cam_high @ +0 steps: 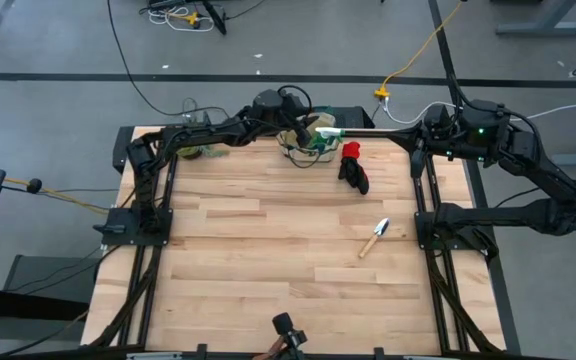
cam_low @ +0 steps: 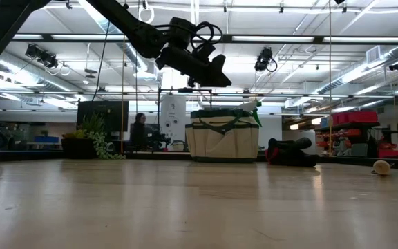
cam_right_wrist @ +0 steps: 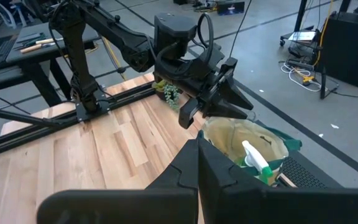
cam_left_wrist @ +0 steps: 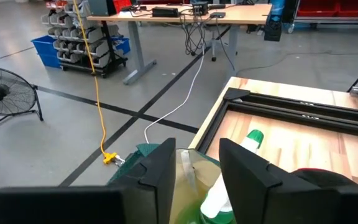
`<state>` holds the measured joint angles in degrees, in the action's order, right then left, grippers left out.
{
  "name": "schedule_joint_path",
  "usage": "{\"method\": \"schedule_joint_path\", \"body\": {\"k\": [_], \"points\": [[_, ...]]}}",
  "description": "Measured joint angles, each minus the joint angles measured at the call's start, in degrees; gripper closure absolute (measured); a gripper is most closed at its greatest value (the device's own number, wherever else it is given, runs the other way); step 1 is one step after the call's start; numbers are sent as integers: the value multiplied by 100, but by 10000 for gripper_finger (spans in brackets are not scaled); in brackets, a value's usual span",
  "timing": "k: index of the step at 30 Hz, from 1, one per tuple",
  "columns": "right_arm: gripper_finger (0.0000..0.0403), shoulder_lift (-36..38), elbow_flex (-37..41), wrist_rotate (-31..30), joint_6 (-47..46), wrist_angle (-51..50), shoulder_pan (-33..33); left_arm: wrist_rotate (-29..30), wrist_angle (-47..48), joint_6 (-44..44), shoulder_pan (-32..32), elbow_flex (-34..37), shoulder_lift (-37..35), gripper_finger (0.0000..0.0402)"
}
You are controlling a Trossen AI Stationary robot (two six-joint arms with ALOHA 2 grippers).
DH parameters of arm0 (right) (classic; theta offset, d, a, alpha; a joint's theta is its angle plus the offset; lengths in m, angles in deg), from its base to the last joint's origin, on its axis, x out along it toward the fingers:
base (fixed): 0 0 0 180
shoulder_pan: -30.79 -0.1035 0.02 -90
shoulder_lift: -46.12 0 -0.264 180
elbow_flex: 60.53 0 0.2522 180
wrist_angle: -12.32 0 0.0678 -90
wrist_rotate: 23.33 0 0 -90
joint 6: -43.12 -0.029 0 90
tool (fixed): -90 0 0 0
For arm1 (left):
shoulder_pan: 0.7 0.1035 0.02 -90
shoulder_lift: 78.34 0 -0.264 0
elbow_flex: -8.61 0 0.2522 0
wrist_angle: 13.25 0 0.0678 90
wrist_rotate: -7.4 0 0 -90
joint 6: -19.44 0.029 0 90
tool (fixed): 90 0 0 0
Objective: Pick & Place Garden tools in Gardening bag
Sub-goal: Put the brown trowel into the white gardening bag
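Note:
The beige gardening bag (cam_high: 303,145) with dark green trim stands upright at the table's far edge; it also shows in the low view (cam_low: 223,138). A green-and-white spray bottle (cam_right_wrist: 257,158) sticks out of its top. My left gripper (cam_low: 209,72) hovers open just above the bag's mouth, holding nothing. The red-and-black glove (cam_high: 353,168) lies on the table right of the bag. The wooden-handled trowel (cam_high: 373,238) lies toward the right middle. My right gripper (cam_right_wrist: 197,152) is shut and empty, right of the bag near the far right. The hand rake is out of view.
A small leafy plant (cam_high: 200,150) stands at the far edge, left of the bag. Black frame rails (cam_high: 423,200) run along the table's left and right sides. Bare wood (cam_high: 268,260) spans the middle and near part. A person (cam_low: 139,130) is in the room behind.

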<state>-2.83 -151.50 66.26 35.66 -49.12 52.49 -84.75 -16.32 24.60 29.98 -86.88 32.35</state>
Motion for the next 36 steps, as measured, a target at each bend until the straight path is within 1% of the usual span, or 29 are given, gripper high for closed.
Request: {"method": "schedule_joint_path", "body": {"k": [4,16,25,31,36], "points": [[403,0,0,0,1,0,2,-1,1,-2,-3,0,0,264],[403,0,0,0,4,2,2,-1,13,-45,-25,0,-27,262],[402,-1,0,-11,86,7,-1,5,198,-153,-208,-7,-516,262],[401,-11,0,-12,90,8,-1,151,278,-151,-350,-11,-809,262],[401,-11,0,-15,92,14,-1,260,659,-109,-392,-9,-969,262]]}}
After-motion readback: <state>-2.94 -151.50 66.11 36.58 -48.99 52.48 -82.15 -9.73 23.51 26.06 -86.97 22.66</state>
